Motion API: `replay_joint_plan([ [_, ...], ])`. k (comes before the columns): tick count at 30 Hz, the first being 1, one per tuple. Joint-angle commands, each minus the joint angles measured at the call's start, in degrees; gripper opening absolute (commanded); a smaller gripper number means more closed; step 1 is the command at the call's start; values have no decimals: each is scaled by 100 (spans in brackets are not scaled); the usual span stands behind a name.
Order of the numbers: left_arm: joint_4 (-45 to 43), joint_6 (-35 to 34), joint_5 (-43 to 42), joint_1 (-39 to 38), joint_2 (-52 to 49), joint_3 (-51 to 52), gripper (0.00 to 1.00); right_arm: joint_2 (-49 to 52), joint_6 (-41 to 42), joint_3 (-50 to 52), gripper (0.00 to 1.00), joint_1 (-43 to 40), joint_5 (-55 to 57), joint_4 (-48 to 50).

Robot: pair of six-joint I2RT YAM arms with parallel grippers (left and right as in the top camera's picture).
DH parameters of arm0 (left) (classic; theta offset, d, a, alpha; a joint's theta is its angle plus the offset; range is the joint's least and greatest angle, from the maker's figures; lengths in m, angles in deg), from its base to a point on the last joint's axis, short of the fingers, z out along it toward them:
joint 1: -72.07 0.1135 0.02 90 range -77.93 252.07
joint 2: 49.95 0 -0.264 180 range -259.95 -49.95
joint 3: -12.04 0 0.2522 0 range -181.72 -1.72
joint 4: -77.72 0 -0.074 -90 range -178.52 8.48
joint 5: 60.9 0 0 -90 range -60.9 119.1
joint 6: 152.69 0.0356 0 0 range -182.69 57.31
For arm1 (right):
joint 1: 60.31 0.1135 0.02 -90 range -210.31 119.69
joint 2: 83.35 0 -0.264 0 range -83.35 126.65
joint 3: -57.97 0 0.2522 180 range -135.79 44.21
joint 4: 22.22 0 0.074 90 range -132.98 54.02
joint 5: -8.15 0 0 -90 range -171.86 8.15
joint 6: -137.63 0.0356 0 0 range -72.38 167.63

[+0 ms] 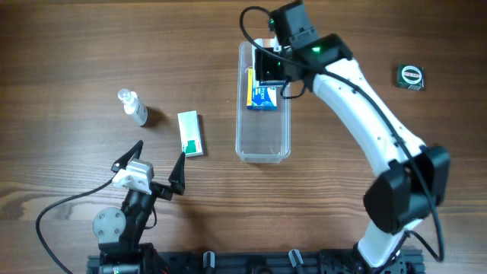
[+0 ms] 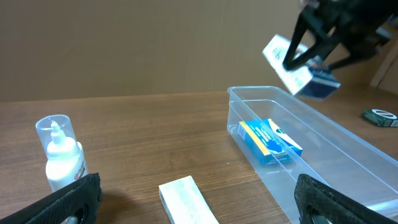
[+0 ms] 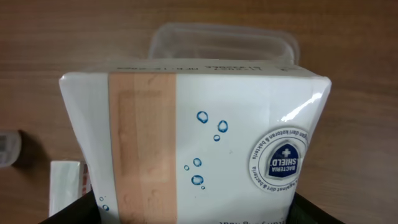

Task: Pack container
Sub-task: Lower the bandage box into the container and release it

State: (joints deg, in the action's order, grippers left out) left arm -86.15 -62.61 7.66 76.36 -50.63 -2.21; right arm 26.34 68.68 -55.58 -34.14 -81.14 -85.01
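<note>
**A:** Start at the left. What sits by the idle arm?

**B:** The left gripper (image 1: 161, 150) has its jaws spread wide and holds nothing. Ahead of it and off to its left stands a small spray bottle (image 1: 133, 106). Just ahead, slightly to its right, a white and green box (image 1: 190, 134) lies flat on the table (image 1: 76, 46).

**A:** And the container?

**B:** The container (image 1: 262, 144) lies ahead of that gripper and further to its right. Its long axis runs straight away from the robot's base. A blue and yellow box (image 1: 262, 97) lies inside, in the far half, and the near half is bare.

**A:** Which arm is nearer?

**B:** The right gripper (image 1: 268, 72), plainly. It is clamped on a plaster box (image 3: 193, 143) and hangs over the tub's far end. In the wrist view the tub's rounded rim shows just past the box's top edge, so the target lies right beneath the tool.

**A:** Anything in the way?

**B:** I'd say only the blue and yellow box, just on the near side of the held one. The arm hides the floor at the far end, so I cannot tell whether there is room there. Otherwise the drop probably calls for a shift along the long axis toward the bare end, with the box squared to the narrow walls. A small dark green box lies well off to the right gripper's outer side, clear of any path.
</note>
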Motion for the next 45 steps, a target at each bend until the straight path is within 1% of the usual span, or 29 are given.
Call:
replay_joint_plan([
  [1,24,-57,50,22,20,17,100,348,317,-70,71,166,262,76],
  [7,24,-57,50,22,20,17,100,706,608,-70,72,328,487,330],
  [17,24,-55,50,22,20,17,100,1104,658,-70,72,326,885,372],
  [19,24,-55,50,22,20,17,100,1132,662,-70,74,323,920,415],
  [26,24,-57,50,22,20,17,100,1167,758,-70,75,323,1043,455],
  [27,24,-57,50,22,20,17,100,1167,758,-70,78,323,1043,476],
  [29,24,-55,50,22,20,17,100,1167,756,-70,80,323,1040,494],
  [40,24,-55,50,22,20,17,100,1145,741,-72,80,323,973,553],
  [42,24,-57,50,22,20,17,100,1126,739,-72,79,323,868,544],
  [45,24,-55,50,22,20,17,100,1067,713,-72,74,323,846,551],
])
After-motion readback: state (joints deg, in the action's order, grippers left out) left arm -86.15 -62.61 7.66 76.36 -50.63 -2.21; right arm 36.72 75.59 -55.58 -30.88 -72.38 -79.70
